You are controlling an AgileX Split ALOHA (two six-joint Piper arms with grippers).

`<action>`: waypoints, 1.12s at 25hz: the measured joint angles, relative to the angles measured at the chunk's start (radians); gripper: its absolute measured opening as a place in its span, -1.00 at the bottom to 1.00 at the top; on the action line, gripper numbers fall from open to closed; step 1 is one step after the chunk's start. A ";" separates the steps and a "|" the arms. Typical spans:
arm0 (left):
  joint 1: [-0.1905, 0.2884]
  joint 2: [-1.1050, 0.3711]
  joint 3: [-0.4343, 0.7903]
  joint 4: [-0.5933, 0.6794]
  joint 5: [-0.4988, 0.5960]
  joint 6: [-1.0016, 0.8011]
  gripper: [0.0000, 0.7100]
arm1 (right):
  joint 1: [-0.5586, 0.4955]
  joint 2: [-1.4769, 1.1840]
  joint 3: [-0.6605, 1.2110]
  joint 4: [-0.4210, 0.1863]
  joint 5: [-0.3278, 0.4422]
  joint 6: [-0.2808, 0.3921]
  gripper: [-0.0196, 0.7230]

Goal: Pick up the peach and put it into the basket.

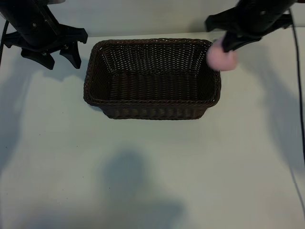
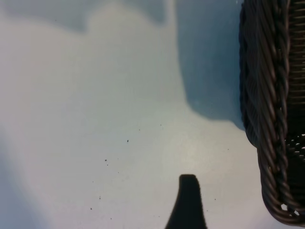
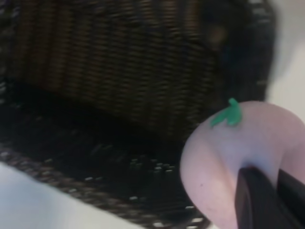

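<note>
The right arm reaches in from the far right corner of the pale tabletop [image 1: 152, 171], bent steeply downward, and its right pincer [image 1: 228, 47] is clamped on the peach [image 1: 221, 58], which it holds in the air at the basket's right end. From where I stand, the fruit hangs right over the rim at that upper right corner, partly above the opening and partly above the rim itself; it is clear of the weave below. In the right wrist view a dark finger [image 3: 255, 200] presses into the peach's [image 3: 238, 157] skin, and beyond the fruit the basket's [image 3: 119, 86] inner wall and floor fill most of the picture.

The peach is small, round and pale pink, with a matte skin and a tiny bright green stem [image 3: 228, 114] sticking up from its top. It is much smaller than the basket.

The basket [image 1: 152, 110] sits at the middle of the tabletop's far edge, a big dark-brown wicker rectangle with rounded corners, a braided rim and sloping sides; nothing lies inside it.

The left arm hangs parked at the far left, just beside the basket's left end but apart from it, its left pincer [image 1: 59, 58] pointing down with the fingers spread wide and gripping nothing. Its wrist view shows one dark fingertip [image 2: 188, 200] over bare tabletop, the basket's braided corner [image 2: 271, 143] beside it.
</note>
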 joint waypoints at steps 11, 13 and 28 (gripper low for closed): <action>0.000 0.000 0.000 -0.008 0.003 0.006 0.68 | 0.174 0.115 -0.014 -0.013 -0.141 -0.001 -0.83; 0.000 0.000 0.000 -0.013 0.003 0.006 0.68 | 0.180 0.148 -0.014 -0.018 -0.161 -0.001 -0.83; 0.000 0.000 0.000 -0.022 0.003 0.006 0.68 | 0.184 0.176 -0.139 -0.023 -0.054 0.000 0.56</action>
